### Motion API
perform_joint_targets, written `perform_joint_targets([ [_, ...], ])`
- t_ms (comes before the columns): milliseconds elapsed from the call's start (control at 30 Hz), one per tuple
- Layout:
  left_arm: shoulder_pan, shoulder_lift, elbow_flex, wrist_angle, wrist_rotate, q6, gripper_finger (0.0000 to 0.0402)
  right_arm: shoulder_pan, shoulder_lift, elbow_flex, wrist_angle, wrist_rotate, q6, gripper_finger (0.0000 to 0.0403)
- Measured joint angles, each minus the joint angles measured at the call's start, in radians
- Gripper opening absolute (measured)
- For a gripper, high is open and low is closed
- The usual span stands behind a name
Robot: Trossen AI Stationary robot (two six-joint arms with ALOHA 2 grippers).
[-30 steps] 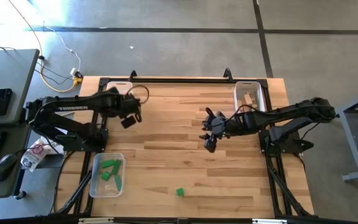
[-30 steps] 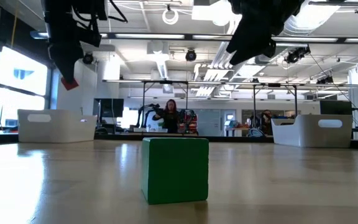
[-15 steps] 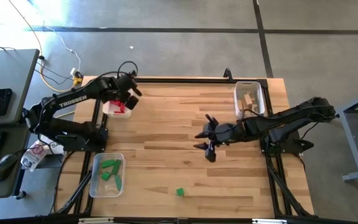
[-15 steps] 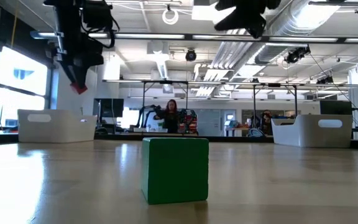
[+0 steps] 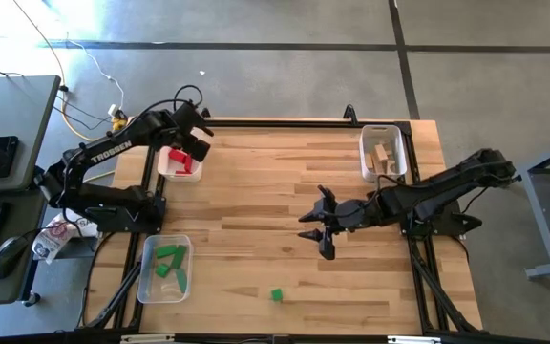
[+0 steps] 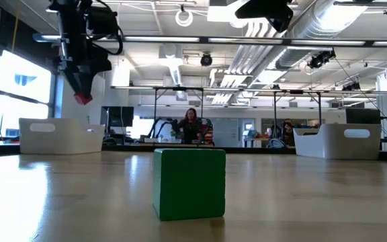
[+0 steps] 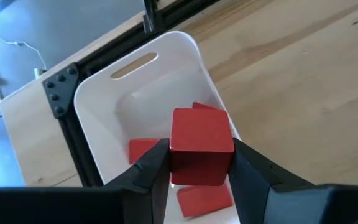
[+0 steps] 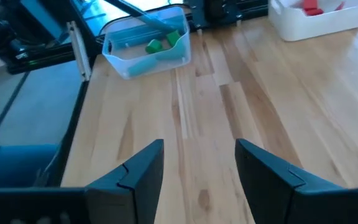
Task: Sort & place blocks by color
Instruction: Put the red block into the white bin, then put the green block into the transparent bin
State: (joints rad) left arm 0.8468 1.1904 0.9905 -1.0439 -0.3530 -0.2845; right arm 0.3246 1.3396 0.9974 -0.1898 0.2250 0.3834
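- Left gripper (image 7: pixel 201 171) is pinching a red block (image 7: pixel 201 147) squarely, flat face up, above the white tray (image 7: pixel 98 134).
- Right gripper (image 5: pixel 319 229) is hovering with fingers spread, empty, well apart from that tray.
- Green block (image 5: pixel 276 295) is sitting upright, far from the tray.

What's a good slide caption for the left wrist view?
Left gripper holds a red block above the white tray, where other red blocks already lie.
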Motion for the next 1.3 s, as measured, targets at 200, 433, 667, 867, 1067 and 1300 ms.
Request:
perform_joint_targets([
  [200,0.005,0.000,0.000,-0.007,0.003,-0.014,0.0114,0.012,0.000,0.000,0.000,0.062,0.000,0.0185],
  [433,0.005,0.054,0.000,-0.061,0.047,-0.053,0.0125,0.012,0.000,0.000,0.000,0.061,0.000,0.0185],
  [667,0.005,0.161,-0.001,-0.062,0.032,-0.062,0.0126,0.012,0.000,0.000,-0.001,0.060,0.000,0.0185],
  [867,0.004,0.231,-0.001,-0.062,0.031,-0.046,0.0129,0.012,0.000,0.000,-0.022,0.052,0.000,0.0185],
  [1067,0.001,0.255,-0.001,-0.069,0.028,-0.019,0.0160,0.012,0.003,0.000,-0.054,0.016,0.009,0.0185],
  [1300,0.001,0.255,-0.001,-0.087,-0.002,-0.021,0.0220,0.015,0.003,0.000,-0.054,0.005,0.009,0.0185],
])
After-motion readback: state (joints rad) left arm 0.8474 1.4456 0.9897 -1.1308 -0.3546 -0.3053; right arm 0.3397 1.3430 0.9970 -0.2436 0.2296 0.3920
